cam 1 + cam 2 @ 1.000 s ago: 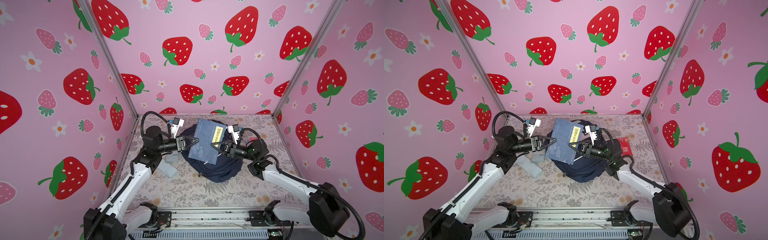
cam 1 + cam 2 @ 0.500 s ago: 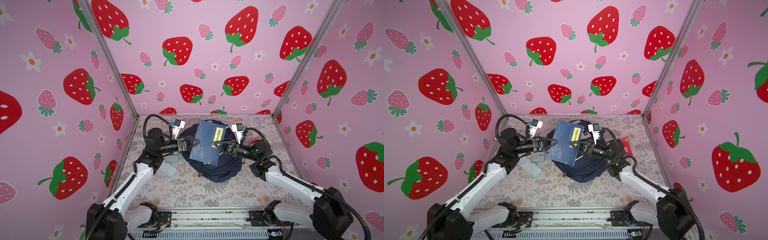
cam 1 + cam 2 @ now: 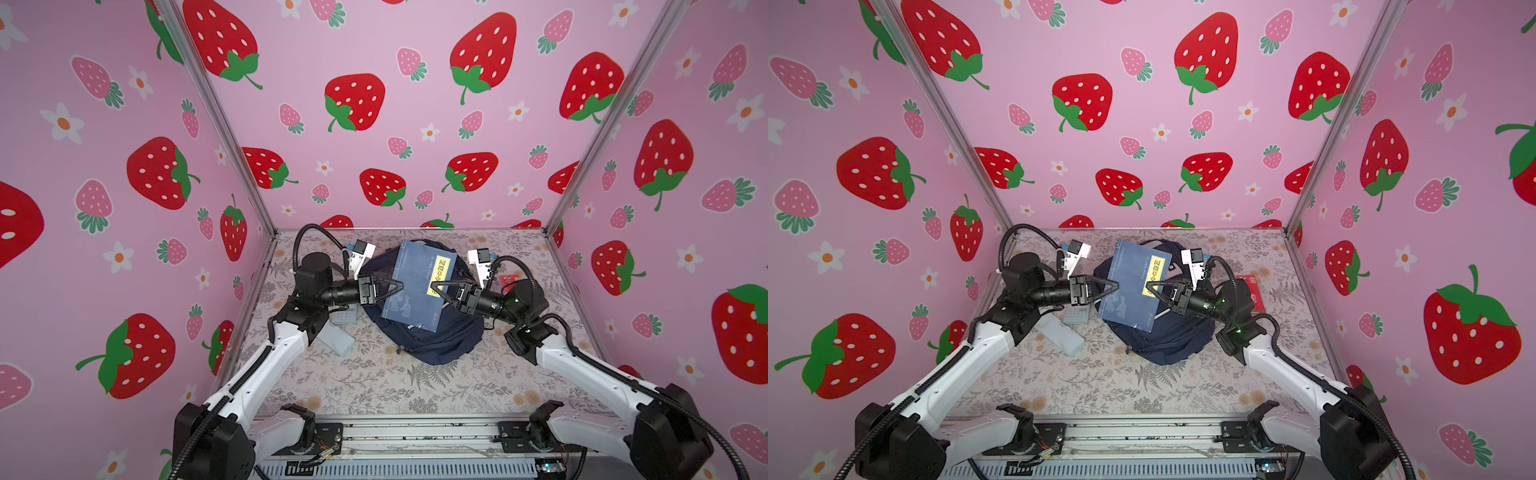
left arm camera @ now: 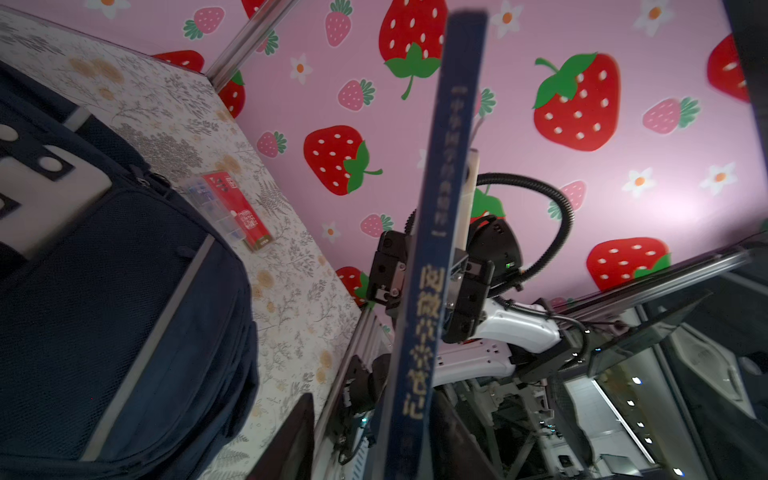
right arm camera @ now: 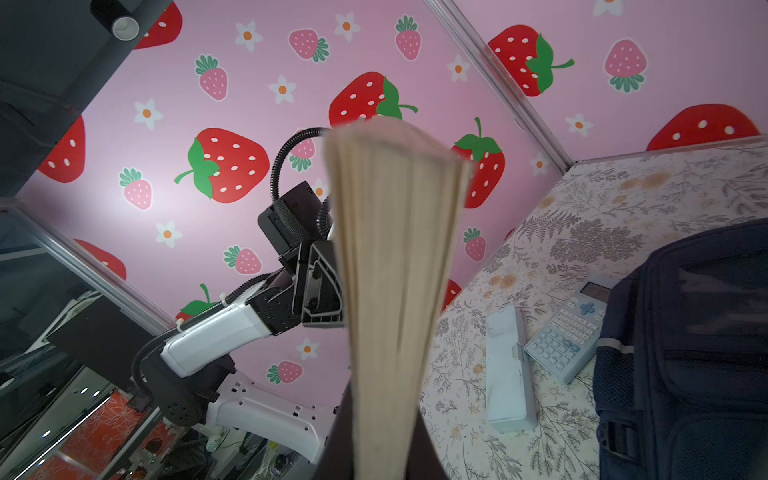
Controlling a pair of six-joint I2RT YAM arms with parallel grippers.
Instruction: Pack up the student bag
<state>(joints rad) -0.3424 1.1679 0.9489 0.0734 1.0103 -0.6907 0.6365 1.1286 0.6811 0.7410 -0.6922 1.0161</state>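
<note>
Currently:
1. The right gripper (image 3: 435, 288) is clamped on the near edge of a blue rectangular softcover book (image 3: 415, 286) with a yellow title strip. In the left wrist view its jaws press on either face of the book (image 4: 440, 187).
2. The right wrist view looks straight at the book's cream page edge (image 5: 395, 270), which runs out from between that gripper's jaws.
3. The left gripper (image 3: 398, 286) sits at the book's opposite edge, the spine side, with its jaws apart. The spine lies between them, and one finger (image 4: 293, 436) stands visibly clear of it. I can't tell whether the other finger touches the cover.
4. The book is off the table and spans the gap between the two grippers. It is tilted, with the front cover facing up in both top views.
5. The navy-blue fabric student bag (image 3: 436, 343) lies on the floral-print tablecloth (image 3: 374, 386), directly below both grippers. The book hangs above it. The bag's white patch with black squares (image 4: 37, 183) shows in the left wrist view.
6. Below and behind the left gripper, under that arm's wrist, a pale-blue calculator with a key grid (image 3: 1075, 316) lies on the cloth just beside the bag. A pale-blue oblong plastic case (image 3: 1063, 334) lies just beside the calculator, on the side away from the bag.
7. Behind the right gripper, past its wrist joint, a flat red box (image 3: 1252, 289) lies on the cloth. It is apart from the bag and partly hidden by the arm in both top views.
</note>
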